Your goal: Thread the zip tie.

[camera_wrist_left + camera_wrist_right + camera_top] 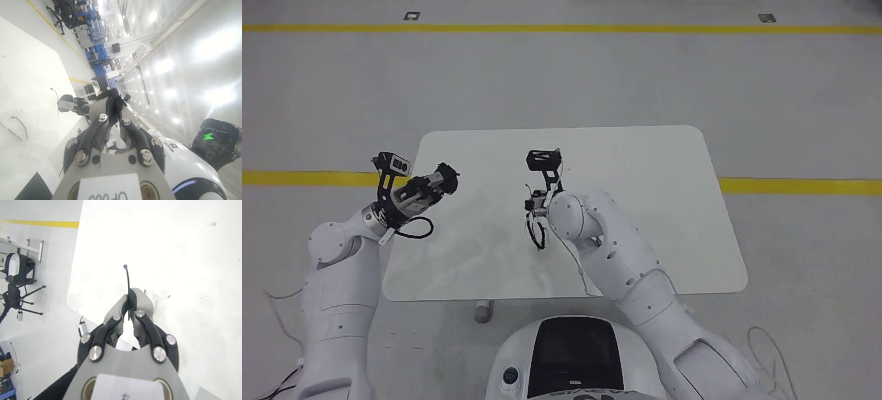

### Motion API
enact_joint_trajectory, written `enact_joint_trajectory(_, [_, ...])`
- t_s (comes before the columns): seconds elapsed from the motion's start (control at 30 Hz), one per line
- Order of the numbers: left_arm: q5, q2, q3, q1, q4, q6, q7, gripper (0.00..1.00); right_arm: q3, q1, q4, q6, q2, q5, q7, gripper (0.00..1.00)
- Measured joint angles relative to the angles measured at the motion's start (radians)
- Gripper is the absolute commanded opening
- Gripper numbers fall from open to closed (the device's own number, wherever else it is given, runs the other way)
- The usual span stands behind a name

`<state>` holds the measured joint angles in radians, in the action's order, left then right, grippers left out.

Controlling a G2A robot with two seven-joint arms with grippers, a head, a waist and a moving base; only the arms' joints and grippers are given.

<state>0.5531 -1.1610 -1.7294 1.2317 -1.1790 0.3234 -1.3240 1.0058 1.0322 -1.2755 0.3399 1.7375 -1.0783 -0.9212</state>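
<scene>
Your right gripper [129,297] is clamped on the zip tie [128,281] above the table [170,256], its head [125,266] free, nothing threaded yet, while your left gripper [113,98], pinched together, hangs well apart.

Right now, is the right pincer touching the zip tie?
Touching. The right wrist view shows the zip tie clamped in the shut right pincer, with its head end sticking out beyond the tips.

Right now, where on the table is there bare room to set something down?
Bare: the right half of the table, from the right gripper holding the zip tie to the right edge. Also bare: the left half, between that gripper and the left gripper.
</scene>
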Motion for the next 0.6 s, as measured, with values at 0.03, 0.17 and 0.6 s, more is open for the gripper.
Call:
enact_joint_trajectory(0.03, [0.0, 0.0, 0.0, 0.0, 0.0, 0.0, 0.0, 0.0, 0.01, 0.006, -0.012, 0.0, -0.001, 0.007, 0.015, 0.0])
enact_joint_trajectory(0.17, [0.0, 0.0, 0.0, 0.0, 0.0, 0.0, 0.0, 0.0, 0.09, 0.055, -0.127, -0.07, -0.015, 0.081, 0.147, 0.0])
enact_joint_trajectory(0.6, [-0.005, 0.041, 0.072, -0.005, -0.025, -0.177, -0.066, 0.0, 0.174, 0.116, -0.194, -0.52, -0.046, 0.322, 0.322, 0.0])
